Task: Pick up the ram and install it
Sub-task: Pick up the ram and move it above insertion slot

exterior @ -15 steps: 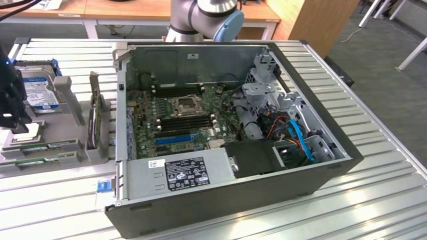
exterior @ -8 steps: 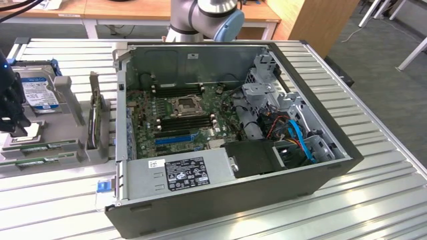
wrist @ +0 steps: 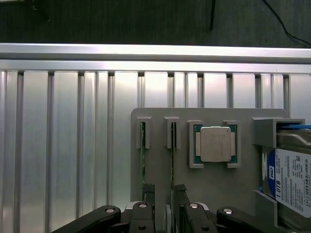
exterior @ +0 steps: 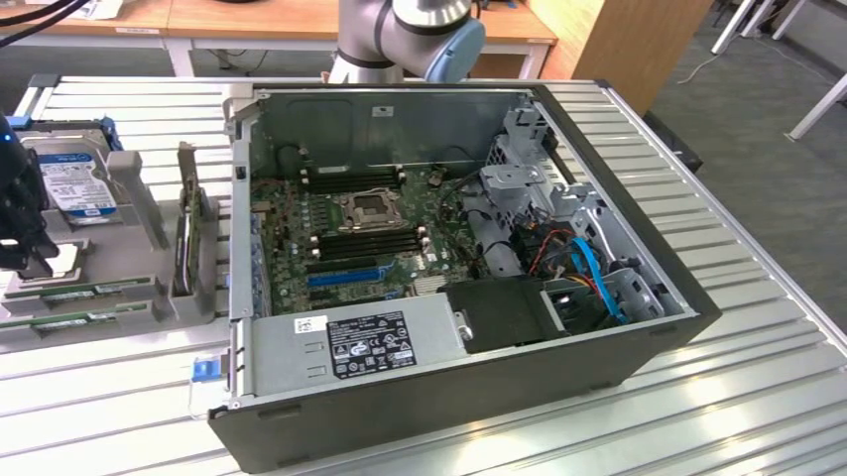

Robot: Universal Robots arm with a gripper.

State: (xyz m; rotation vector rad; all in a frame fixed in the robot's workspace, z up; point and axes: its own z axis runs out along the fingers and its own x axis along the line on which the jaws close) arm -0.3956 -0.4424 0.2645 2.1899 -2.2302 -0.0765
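The gripper [wrist: 164, 191] is partly open, holding nothing, over the ram [wrist: 173, 145]. Contact is unclear; the hard drive [wrist: 291, 179] is cropped.

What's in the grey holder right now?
In the grey holder: two ram sticks standing on edge in slots, a CPU flat in its pocket, a hard drive at one end. Sticks' lower edges are hidden in the slots.
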